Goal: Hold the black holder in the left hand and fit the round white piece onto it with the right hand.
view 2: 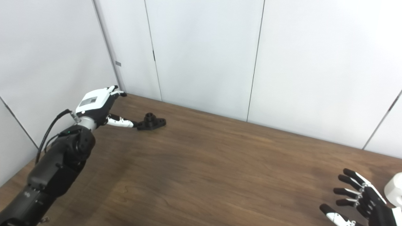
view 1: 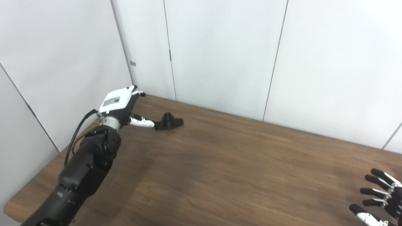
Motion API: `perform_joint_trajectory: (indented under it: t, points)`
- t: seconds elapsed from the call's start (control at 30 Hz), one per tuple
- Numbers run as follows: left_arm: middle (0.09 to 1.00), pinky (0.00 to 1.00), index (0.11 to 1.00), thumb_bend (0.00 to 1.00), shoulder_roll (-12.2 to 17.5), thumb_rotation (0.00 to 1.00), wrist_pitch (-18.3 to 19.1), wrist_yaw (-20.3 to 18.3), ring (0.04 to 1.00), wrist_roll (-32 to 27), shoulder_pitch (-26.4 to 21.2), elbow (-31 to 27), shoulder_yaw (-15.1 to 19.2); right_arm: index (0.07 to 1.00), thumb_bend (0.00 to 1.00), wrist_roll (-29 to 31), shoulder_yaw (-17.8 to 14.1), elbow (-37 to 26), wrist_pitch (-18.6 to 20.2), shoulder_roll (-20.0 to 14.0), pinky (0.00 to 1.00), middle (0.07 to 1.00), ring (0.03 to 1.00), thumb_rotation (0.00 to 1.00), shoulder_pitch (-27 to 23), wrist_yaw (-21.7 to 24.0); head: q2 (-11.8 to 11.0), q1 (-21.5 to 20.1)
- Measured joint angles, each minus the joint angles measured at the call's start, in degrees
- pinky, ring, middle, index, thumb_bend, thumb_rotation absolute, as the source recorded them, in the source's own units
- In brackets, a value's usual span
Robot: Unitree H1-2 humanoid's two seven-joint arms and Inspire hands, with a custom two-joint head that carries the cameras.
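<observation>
On the brown table [view 1: 238,163], the left hand [view 1: 121,105] reaches to the far left corner, its fingers [view 1: 143,121] spread and holding nothing, one tip touching or just short of the black holder [view 1: 169,122], which lies flat just right of it, long axis running left-right. The right hand [view 2: 361,201] waits released at the near right, well apart, beside the round white piece [view 2: 394,189].

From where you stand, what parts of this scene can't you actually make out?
- round white piece: cut off by the right edge in the right eye view, absent from the left eye view.
- right hand: wrist and arm cut off by the bottom corner.
- left hand: its back hides most fingers; contact with the black holder is unclear.
</observation>
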Motion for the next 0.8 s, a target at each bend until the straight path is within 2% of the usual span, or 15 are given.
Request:
perform_joint_trajectory:
  t: [0.17, 0.33, 0.57, 0.7, 0.8]
  points:
    - [1.000, 1.00, 0.836, 1.00, 0.06, 0.36, -0.13, -0.01, 1.000, -0.11, -1.44, 2.96, -1.61, 0.816, 0.45, -0.05, -0.04, -0.02, 0.25, -0.03, 0.55, 0.791, 0.675, 0.03, 0.04, 0.06, 0.09, 0.00]
    - [1.000, 1.00, 0.828, 1.00, -1.13, 0.34, -0.30, 0.19, 1.000, -1.52, -2.82, 6.41, -2.05, 0.818, 0.44, -0.14, -0.01, -0.61, 1.07, 0.03, 0.55, 0.794, 0.676, 0.00, 0.12, 0.06, 0.09, -0.61]
    - [1.000, 1.00, 0.826, 1.00, -2.80, 0.40, -0.17, 0.54, 1.000, -1.90, -4.49, 9.99, -3.93, 0.816, 0.44, -0.44, 0.00, -2.10, 1.44, 0.04, 0.54, 0.790, 0.672, 0.00, 0.51, 0.06, 0.53, -0.97]
    - [1.000, 1.00, 0.826, 1.00, -4.19, 0.41, -0.17, 2.72, 1.000, -2.37, -5.25, 11.47, -3.95, 0.817, 0.44, -0.60, 0.03, -2.55, 2.17, 0.09, 0.53, 0.790, 0.665, 0.00, 0.68, 0.06, 0.62, -1.05]
    - [1.000, 1.00, 0.820, 1.00, -5.34, 0.38, -0.26, 4.15, 1.000, -2.61, -5.88, 13.56, -4.30, 0.817, 0.44, -0.60, 0.03, -2.79, 2.56, 0.12, 0.54, 0.792, 0.668, 0.00, 0.68, 0.06, 0.79, -1.14]
